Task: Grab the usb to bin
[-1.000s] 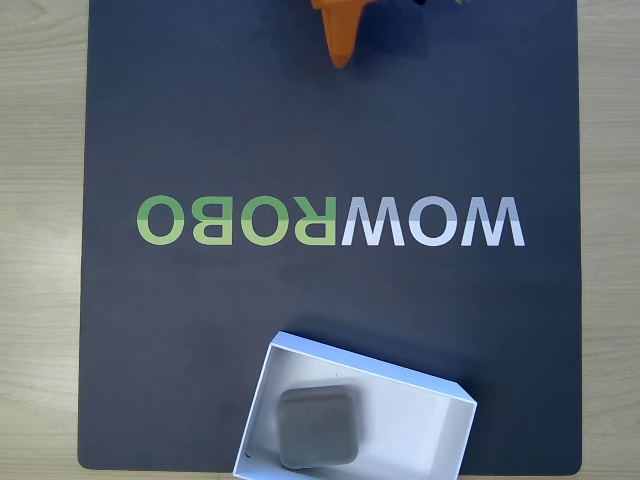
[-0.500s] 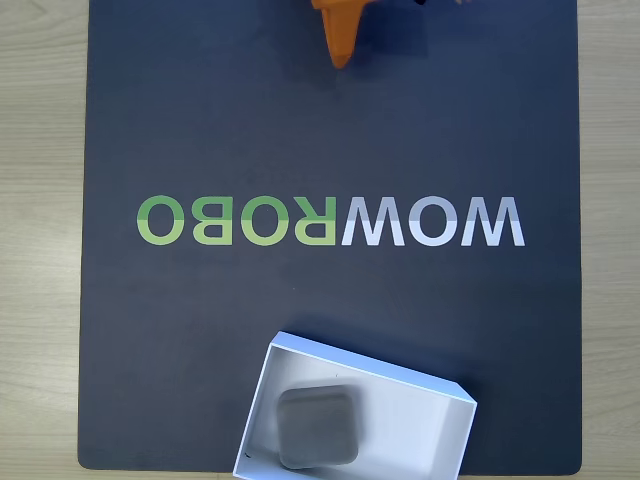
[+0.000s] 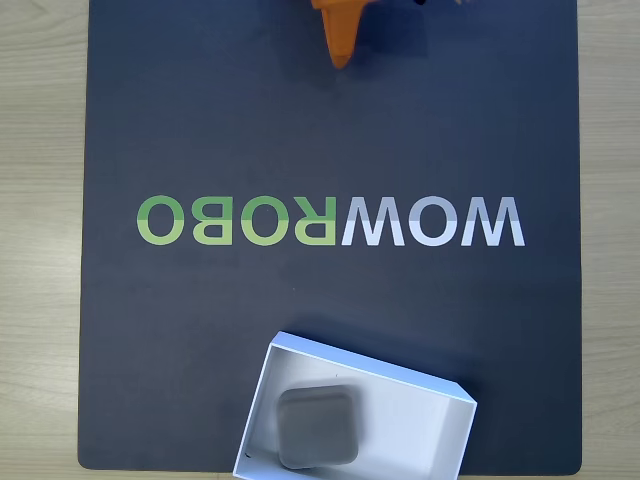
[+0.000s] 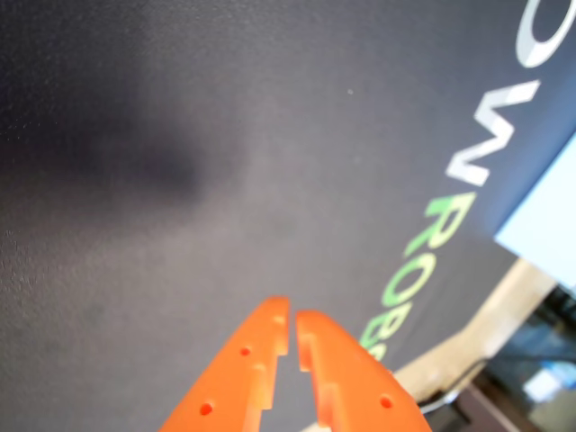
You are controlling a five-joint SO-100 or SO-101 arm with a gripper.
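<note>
Tool is seen orange in the wrist view, tips pressed almost together with only a thin slit between them, nothing pinched. It is held above bare dark mat, a soft shadow cast to the upper left in the wrist view. In the fixed view the tool is seen at the top edge, pointed down the frame, well apart from everything else.

Lettering is printed across the mat's middle, green and white, between tool and bin. The mat is laid on a light wood counter.

The bin is placed at the bottom edge of the fixed view, slightly rotated, partly cut off by the frame. The usb is lying flat inside it, toward its left half, seemingly resting on the bin floor.

Step judged: the drop looks already done, since the usb is in the bin and the tool is empty and far off. The task is judged essentially complete. No further grasp is called for; at most the arm is to be parked at rest, away from the bin so it is not knocked.
</note>
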